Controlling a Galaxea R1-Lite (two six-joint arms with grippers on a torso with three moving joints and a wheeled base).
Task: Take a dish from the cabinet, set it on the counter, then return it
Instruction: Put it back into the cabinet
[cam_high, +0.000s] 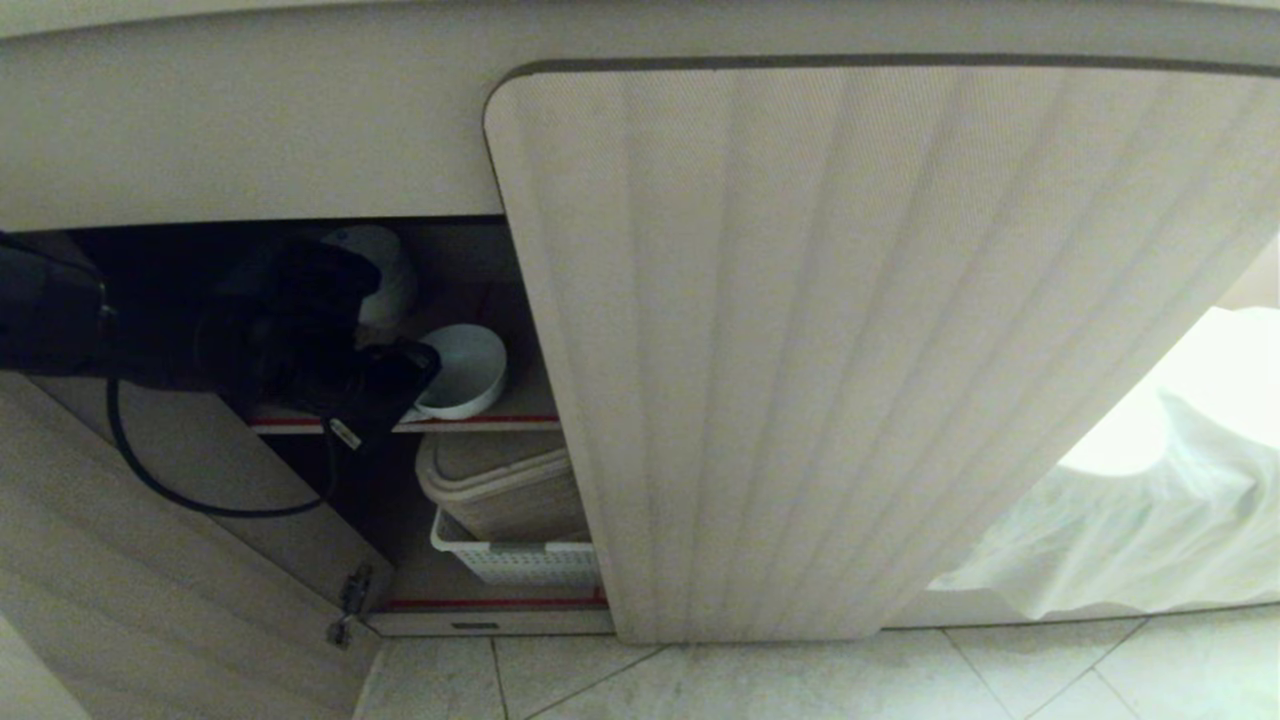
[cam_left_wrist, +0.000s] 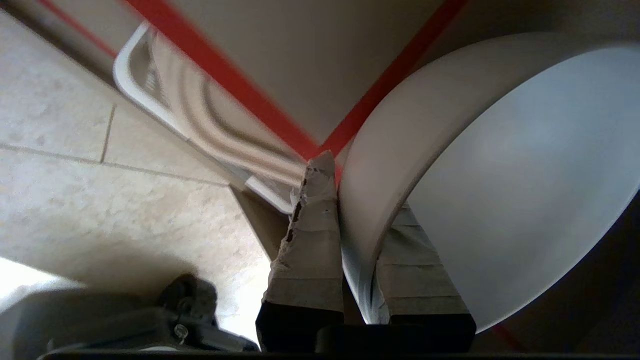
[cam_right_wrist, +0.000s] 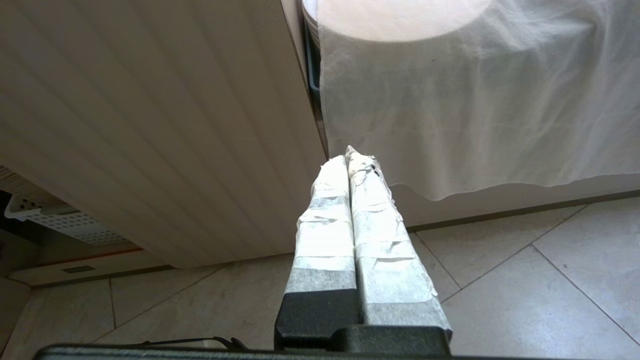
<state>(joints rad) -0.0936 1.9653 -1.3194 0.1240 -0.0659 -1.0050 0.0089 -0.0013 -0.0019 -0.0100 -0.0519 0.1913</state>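
Observation:
The dish (cam_high: 465, 368), a small white bowl, is tilted just above the front of the cabinet's upper red-edged shelf (cam_high: 520, 420). My left gripper (cam_high: 405, 390) reaches into the open cabinet (cam_high: 850, 350) from the left and is shut on the bowl's near rim. In the left wrist view the dish (cam_left_wrist: 500, 175) fills the right side, and the taped fingers (cam_left_wrist: 312, 235) of my left gripper (cam_left_wrist: 357, 200) pinch its wall, one outside and one inside. My right gripper (cam_right_wrist: 350, 157) is held shut and empty well above the floor, outside the head view. The counter's top is out of view.
A second white vessel (cam_high: 385, 270) stands behind the dish on the same shelf. Below, a beige bin (cam_high: 500, 490) sits in a white perforated basket (cam_high: 515, 562). The left door (cam_high: 150, 560) stands open; the ribbed right door is close beside. A white cloth (cam_high: 1150, 520) hangs at right over tiled floor (cam_high: 800, 680).

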